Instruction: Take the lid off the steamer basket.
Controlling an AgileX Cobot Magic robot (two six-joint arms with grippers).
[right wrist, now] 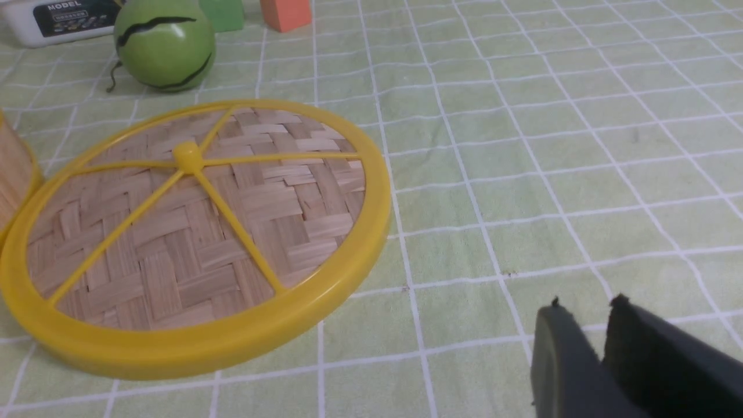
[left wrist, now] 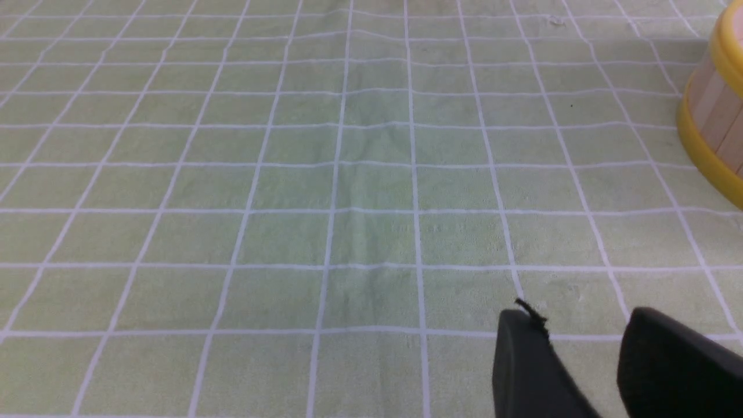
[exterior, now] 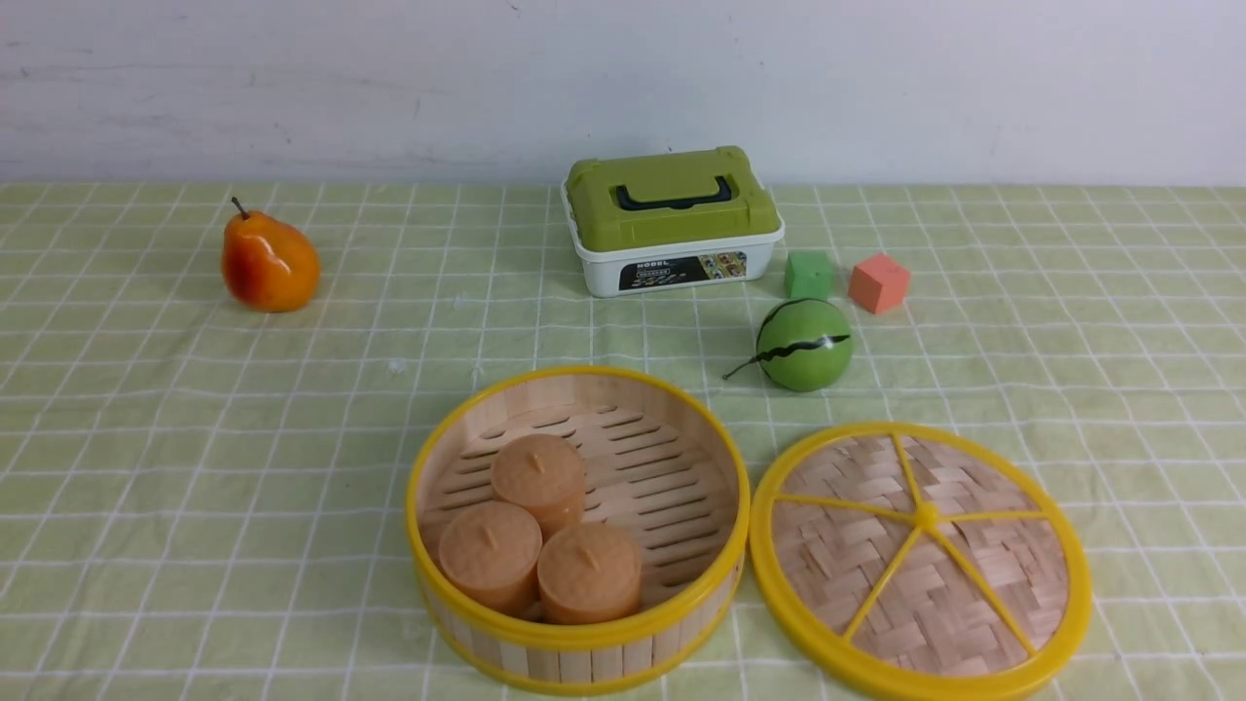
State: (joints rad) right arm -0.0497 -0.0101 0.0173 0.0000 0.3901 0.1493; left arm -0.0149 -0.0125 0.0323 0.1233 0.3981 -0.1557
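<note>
Checked green cloth covers the whole table. Basket sits near the front at centre, uncovered: pale slat walls, yellow rims, slotted floor. Three orange cakes are clustered inside it toward the near-left wall. Lid lies flat on the cloth just right of the basket, rims nearly touching; woven bamboo face, yellow rim, five spokes, small centre knob up.

Behind: white box with green top and black handle at the back centre. Green ball with a black squiggle, just beyond the lid. Pear far left, well apart. Green cube and orange cube right of the box.

Right gripper hovers over bare cloth beside the lid, fingers a narrow slit apart, empty. Left gripper over bare cloth left of the basket, fingers parted, empty.
</note>
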